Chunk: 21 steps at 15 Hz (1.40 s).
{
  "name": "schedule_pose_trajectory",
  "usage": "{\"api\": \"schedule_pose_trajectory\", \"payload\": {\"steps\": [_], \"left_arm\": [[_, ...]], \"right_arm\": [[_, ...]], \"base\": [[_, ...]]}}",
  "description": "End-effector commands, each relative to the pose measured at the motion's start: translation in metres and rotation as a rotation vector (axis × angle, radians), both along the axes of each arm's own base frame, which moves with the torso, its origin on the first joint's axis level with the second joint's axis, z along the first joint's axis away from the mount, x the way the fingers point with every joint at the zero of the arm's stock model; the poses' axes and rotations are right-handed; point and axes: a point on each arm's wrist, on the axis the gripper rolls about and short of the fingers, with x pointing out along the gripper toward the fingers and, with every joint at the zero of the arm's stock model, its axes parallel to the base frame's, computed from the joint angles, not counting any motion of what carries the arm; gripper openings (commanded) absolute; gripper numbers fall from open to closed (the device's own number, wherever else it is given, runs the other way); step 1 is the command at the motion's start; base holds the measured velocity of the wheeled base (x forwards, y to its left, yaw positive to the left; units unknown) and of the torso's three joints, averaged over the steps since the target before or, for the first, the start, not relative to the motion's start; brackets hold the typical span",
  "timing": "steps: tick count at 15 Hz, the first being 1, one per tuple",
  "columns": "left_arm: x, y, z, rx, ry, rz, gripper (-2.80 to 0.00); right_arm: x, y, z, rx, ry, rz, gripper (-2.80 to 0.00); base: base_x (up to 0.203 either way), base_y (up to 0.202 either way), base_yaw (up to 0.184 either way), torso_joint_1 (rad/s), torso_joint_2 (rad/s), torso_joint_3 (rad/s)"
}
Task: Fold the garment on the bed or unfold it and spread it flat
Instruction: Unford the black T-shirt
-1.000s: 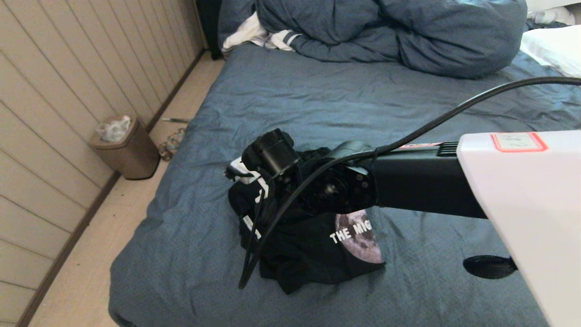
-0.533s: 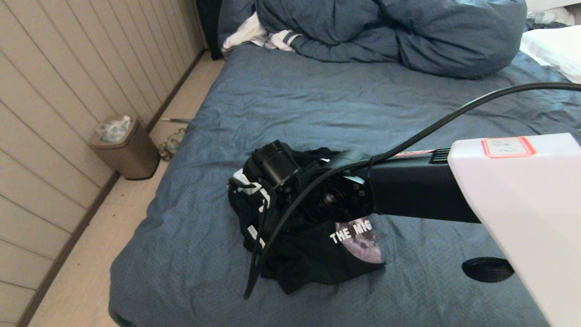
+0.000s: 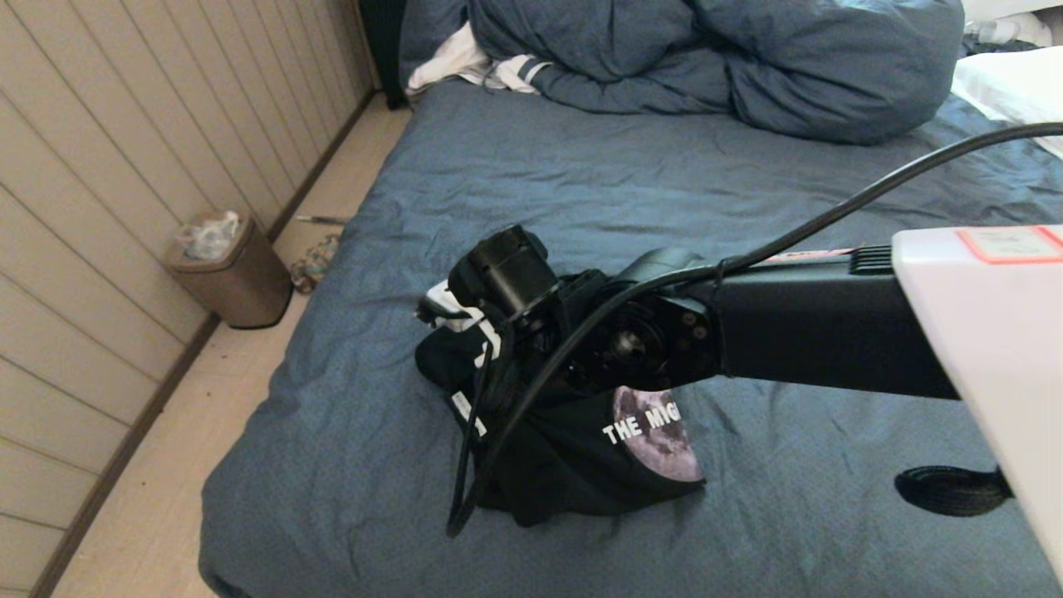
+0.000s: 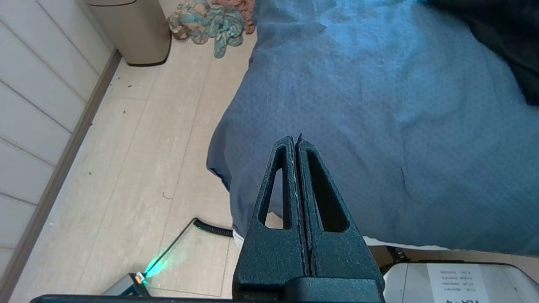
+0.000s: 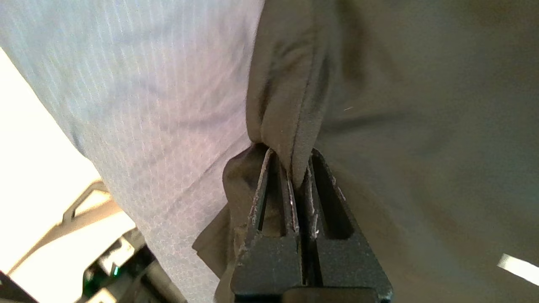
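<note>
The right gripper [image 5: 300,168] had clamped a fold of the crumpled black moon-print T-shirt [image 3: 581,448], whose bulk lay beneath and nearer than it; the left gripper [image 4: 297,143], shut empty, hung nearer still.

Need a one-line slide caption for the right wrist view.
Right hand shut on a pinched fold of the black T-shirt, beside the blue sheet of the bed.

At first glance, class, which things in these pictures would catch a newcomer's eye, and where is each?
The right arm reaches across the bed from the right, its right gripper shut on a fold of the black T-shirt bunched near the bed's front. The shirt's pale moon print shows just below the arm. A heaped blue duvet lies at the far end.
</note>
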Motion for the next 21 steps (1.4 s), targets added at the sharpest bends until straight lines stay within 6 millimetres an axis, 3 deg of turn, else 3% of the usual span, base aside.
{"api": "schedule_pose_trajectory", "payload": {"steps": [1, 4, 7, 9, 12, 18, 21], "left_arm": [[0.000, 0.000, 0.000, 0.000, 0.000, 0.000, -2.80], [0.000, 0.000, 0.000, 0.002, -0.001, -0.002, -2.80], [0.000, 0.000, 0.000, 0.002, 0.002, -0.003, -2.80], [0.000, 0.000, 0.000, 0.002, 0.000, -0.002, -2.80], [0.000, 0.000, 0.000, 0.002, -0.001, -0.002, -2.80], [0.000, 0.000, 0.000, 0.000, -0.006, -0.002, -2.80], [0.000, 0.000, 0.000, 0.000, -0.007, -0.002, -2.80]], "right_arm": [[-0.010, -0.014, 0.032, 0.054, -0.054, -0.010, -2.80], [-0.012, -0.026, 0.050, 0.086, -0.086, -0.033, -2.80], [0.004, -0.077, 0.085, 0.144, -0.153, -0.159, -2.80], [0.011, -0.106, 0.093, 0.148, -0.164, -0.235, -2.80], [0.027, -0.165, 0.093, 0.141, -0.149, -0.434, -2.80], [0.025, -0.272, 0.079, 0.102, -0.110, -0.751, -2.80], [0.023, -0.310, 0.066, 0.096, -0.107, -0.858, -2.80]], "base": [[0.000, 0.000, 0.000, 0.000, 0.00, 0.000], [0.000, 0.000, 0.000, 0.000, 0.00, 0.000], [0.000, 0.000, 0.000, 0.000, 0.00, 0.000], [0.000, 0.000, 0.000, 0.000, 0.00, 0.000], [0.000, 0.000, 0.000, 0.000, 0.00, 0.000], [0.000, 0.000, 0.000, 0.000, 0.00, 0.000], [0.000, 0.000, 0.000, 0.000, 0.00, 0.000]]}}
